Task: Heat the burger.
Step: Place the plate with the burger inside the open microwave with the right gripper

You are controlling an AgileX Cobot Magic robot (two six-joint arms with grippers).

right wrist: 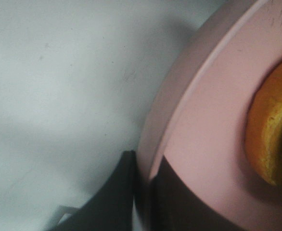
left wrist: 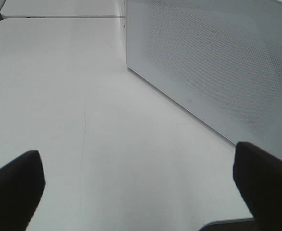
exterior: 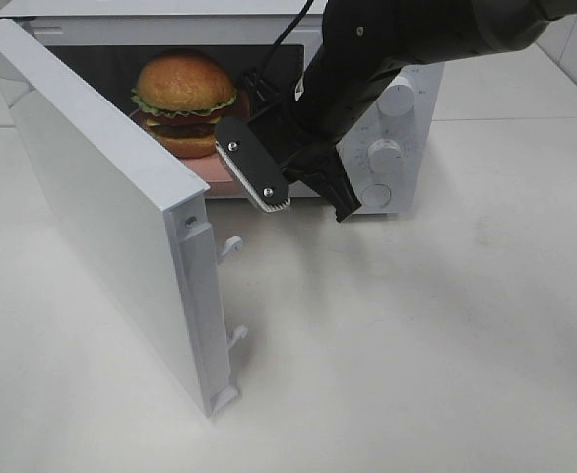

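The burger, golden bun over lettuce and patty, rests on a pink plate inside the open white microwave. My right gripper reaches into the opening in front of the burger. In the right wrist view this gripper is shut on the plate's rim, with the bun's edge close by. My left gripper is open and holds nothing; its fingers stand wide apart over the table, facing the perforated door. It is out of the exterior view.
The microwave door swings out far to the left, its latch hooks pointing right. Round knobs sit on the microwave's right panel. White tabletop spreads in front.
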